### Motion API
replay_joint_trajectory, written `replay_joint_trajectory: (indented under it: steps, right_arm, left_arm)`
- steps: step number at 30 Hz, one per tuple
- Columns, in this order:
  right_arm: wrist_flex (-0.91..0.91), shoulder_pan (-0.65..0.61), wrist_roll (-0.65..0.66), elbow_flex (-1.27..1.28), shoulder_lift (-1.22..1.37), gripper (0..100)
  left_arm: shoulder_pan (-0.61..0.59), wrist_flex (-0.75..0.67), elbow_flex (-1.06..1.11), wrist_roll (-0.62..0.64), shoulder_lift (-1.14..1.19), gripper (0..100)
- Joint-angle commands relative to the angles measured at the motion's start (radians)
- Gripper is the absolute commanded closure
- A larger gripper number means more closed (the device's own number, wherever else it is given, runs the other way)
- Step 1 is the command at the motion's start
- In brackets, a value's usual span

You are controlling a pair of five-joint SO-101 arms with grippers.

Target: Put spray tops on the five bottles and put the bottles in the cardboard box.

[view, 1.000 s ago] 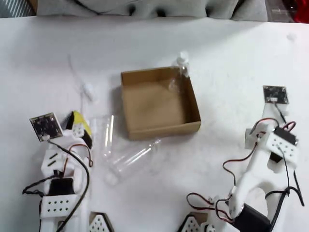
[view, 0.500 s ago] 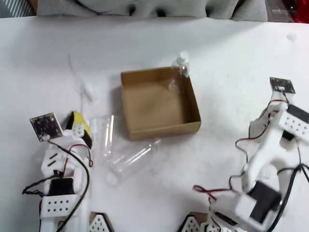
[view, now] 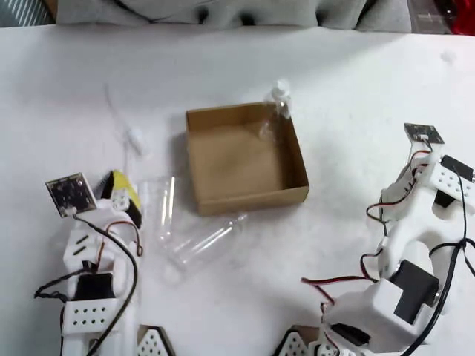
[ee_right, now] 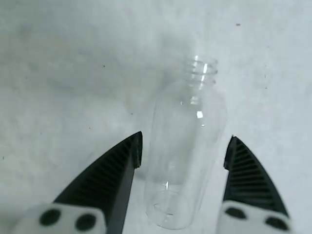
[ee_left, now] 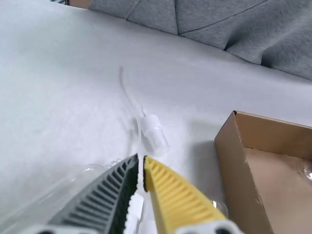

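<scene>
- Right wrist view: the right gripper (ee_right: 183, 146) is gaping wide, its black jaws flanking an open-necked bottle (ee_right: 187, 141) that is lying on the white table (ee_right: 58, 58).
- Left wrist view: the left gripper (ee_left: 140, 163) is sitting pressed together, grey and yellow jaws meeting at their tips.
- Just beyond its tips a loose spray top (ee_left: 153, 134) is lying, thin tube trailing away.
- High view: the cardboard box (view: 252, 199) is sitting open mid-table, with that spray top at its 10 o'clock.
- A spray-topped bottle (view: 280, 100) is standing at the box's 1 o'clock corner; whether inside or outside, I cannot tell.
- At the box's 8 o'clock a lengthwise bottle (view: 165, 208) is lying, and at 7 o'clock a slanting bottle (view: 204, 243) is lying close by.
</scene>
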Motion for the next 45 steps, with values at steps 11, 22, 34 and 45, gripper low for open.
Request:
replay_joint_trajectory:
  steps: [11,22,34,45]
  right_arm:
    - [-0.101,0.028,0.043,0.031,-0.002,77.2]
    - [-0.136,0.028,0.051,0.020,0.079,77.2]
    - [-0.203,0.001,0.080,0.018,0.090,89.9]
    - [-0.193,-0.008,0.295,0.017,0.077,97.9]
  left_arm:
    - [-0.012,-0.023,-0.005,-0.009,-0.004,98]
    - [-0.012,-0.023,-0.005,-0.009,-0.004,98]
    - [-0.012,-0.023,-0.005,-0.009,-0.004,98]
    - [-0.012,-0.023,-0.005,-0.009,-0.004,98]
